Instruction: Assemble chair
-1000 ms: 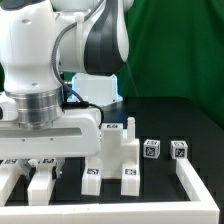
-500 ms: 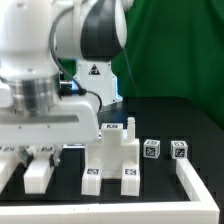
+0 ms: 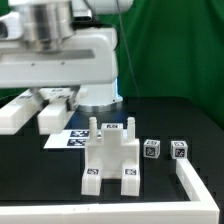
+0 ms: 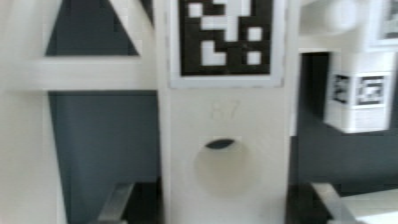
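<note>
The end effector (image 3: 28,122) hangs over the counter (image 3: 170,115) near its edge on the exterior view's left, fingers closed. They grip the tagged white bar (image 4: 228,130) between them. The notched chair block (image 3: 110,158) stands mid-counter, with two small tagged blocks (image 3: 150,150) just beside it.

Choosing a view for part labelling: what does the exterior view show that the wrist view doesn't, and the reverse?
Exterior only: the robot arm, the marker board, a notched block, a small cube, a second cube and the white rail at the edge. Wrist only: a close-up white bar with a small dark hole below its tag. Both: white tagged chair parts over the black table.
</note>
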